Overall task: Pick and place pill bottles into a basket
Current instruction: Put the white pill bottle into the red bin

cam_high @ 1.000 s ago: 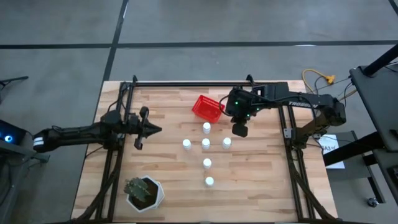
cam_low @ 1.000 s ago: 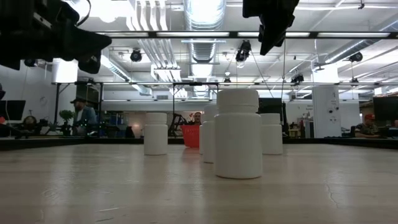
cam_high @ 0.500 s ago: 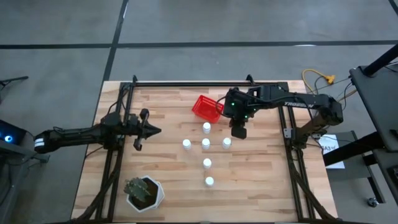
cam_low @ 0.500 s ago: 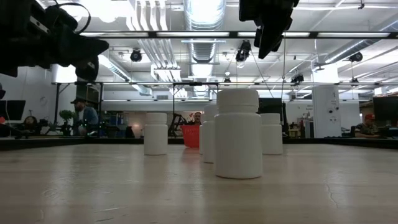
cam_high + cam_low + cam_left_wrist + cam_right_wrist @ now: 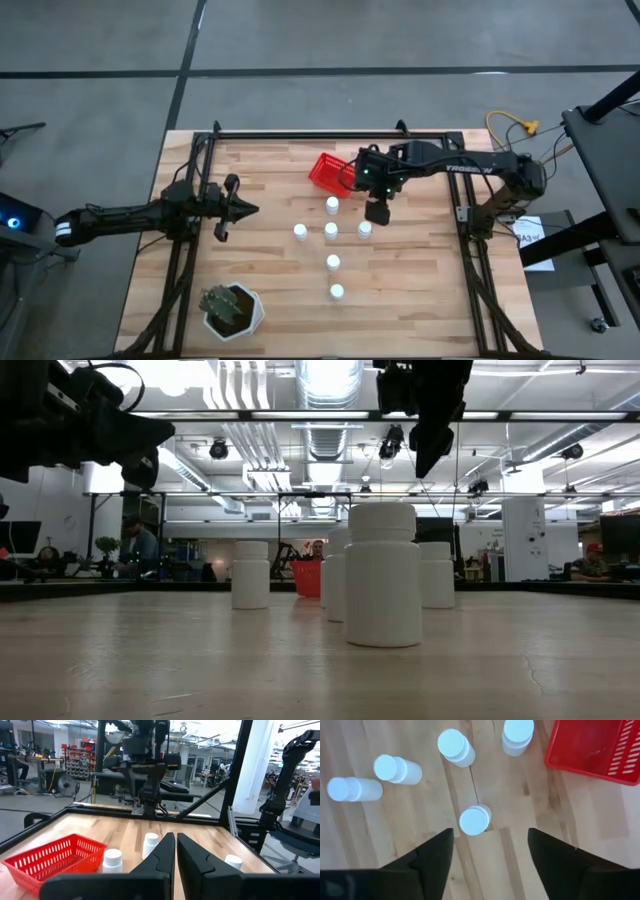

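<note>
Six white pill bottles (image 5: 331, 232) stand upright on the wooden table (image 5: 430, 290), all outside the red basket (image 5: 331, 171), with the nearest one directly under the right gripper (image 5: 375, 211), showing between its spread, empty fingers (image 5: 432, 852) in the right wrist view. Just beside that gripper on its far side sits the basket, apparently empty, though only part of its floor shows. Well away across the bottles, the left gripper (image 5: 243, 209) hovers with its fingers pressed together, holding nothing.
</note>
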Motion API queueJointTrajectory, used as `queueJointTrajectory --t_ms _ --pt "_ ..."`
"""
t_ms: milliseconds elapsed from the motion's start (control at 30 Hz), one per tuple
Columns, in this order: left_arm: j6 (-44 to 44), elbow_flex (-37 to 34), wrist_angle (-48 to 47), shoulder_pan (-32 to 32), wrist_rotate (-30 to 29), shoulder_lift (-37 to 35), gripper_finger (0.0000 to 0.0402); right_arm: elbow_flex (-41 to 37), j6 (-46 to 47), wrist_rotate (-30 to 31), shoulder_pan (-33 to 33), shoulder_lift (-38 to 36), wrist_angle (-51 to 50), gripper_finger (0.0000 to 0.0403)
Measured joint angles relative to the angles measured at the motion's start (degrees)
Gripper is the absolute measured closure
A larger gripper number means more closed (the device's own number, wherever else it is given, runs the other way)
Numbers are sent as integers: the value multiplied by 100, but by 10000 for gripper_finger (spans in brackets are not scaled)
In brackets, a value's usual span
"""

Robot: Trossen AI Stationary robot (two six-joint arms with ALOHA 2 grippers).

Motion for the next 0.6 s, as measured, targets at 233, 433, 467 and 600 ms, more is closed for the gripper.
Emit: queueJointTrajectory --t_ms 233,433,467,600 --pt "0 0 2 1 0 4 401 0 -80 0 106 177 5 127" --pt "1 0 -7 1 -2 15 401 0 -215 2 177 355 8 128" --pt "0 0 -12 1 -2 15 401 0 -219 3 177 362 -5 128" --pt "1 0 -21 1 -2 26 401 0 -138 0 192 346 -103 128"
